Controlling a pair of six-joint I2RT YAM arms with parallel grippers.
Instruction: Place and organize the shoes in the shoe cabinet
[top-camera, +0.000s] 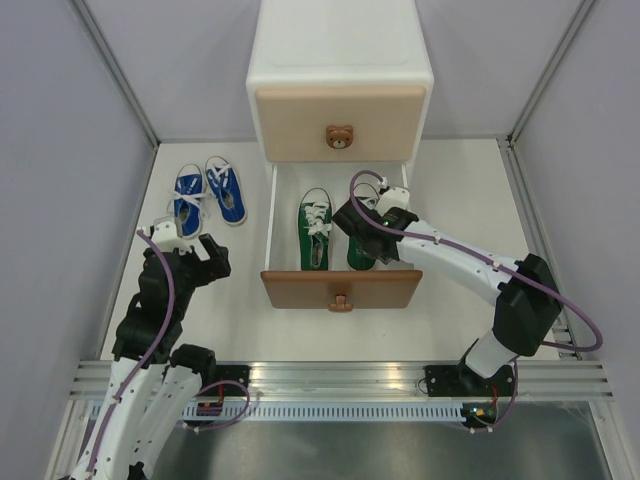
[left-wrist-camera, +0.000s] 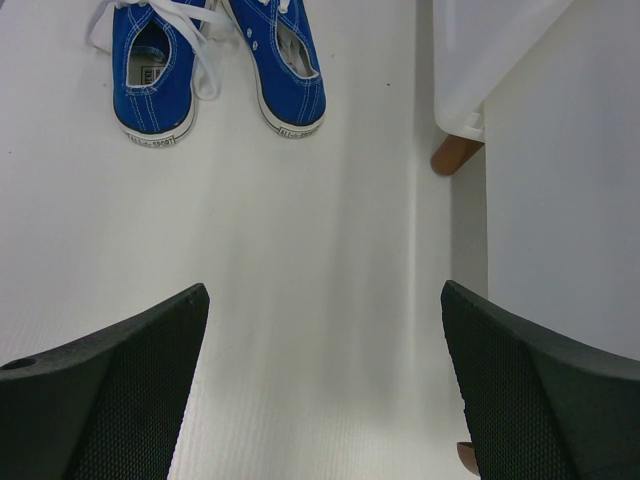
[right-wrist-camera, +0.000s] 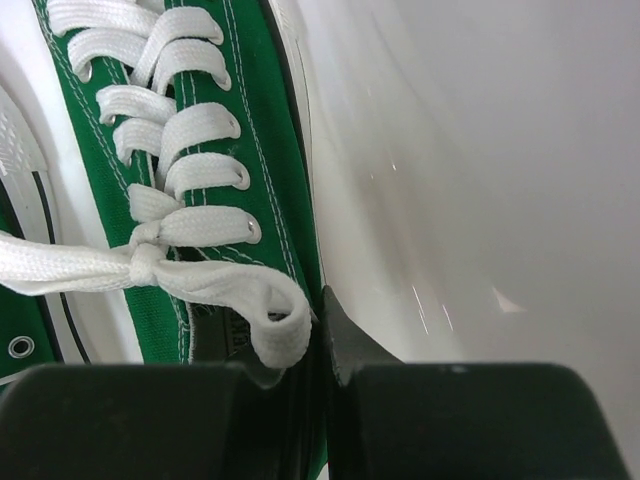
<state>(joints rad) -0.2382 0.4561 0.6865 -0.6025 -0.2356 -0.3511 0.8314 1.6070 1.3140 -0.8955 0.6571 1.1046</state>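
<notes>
Right hand (right-wrist-camera: 318, 345) pinches a green shoe (right-wrist-camera: 250, 120) in the drawer (top-camera: 340, 288); left hand (left-wrist-camera: 322, 292) gapes; blue shoes' (left-wrist-camera: 155, 80) heel labels (left-wrist-camera: 152, 140) unreadable.

It looked like a robotics lab cell: a white bench (top-camera: 470, 300) boxed by plain grey panels (top-camera: 60, 150), robot arms (top-camera: 150, 300) on an aluminium rail (top-camera: 340, 378).

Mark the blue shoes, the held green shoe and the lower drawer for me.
blue shoes (left-wrist-camera: 150, 110): left wrist view, heel of the left-hand one.
green shoe (right-wrist-camera: 266, 140): right wrist view, canvas beside the laces.
lower drawer (top-camera: 300, 288): top external view, brown front panel.
</notes>
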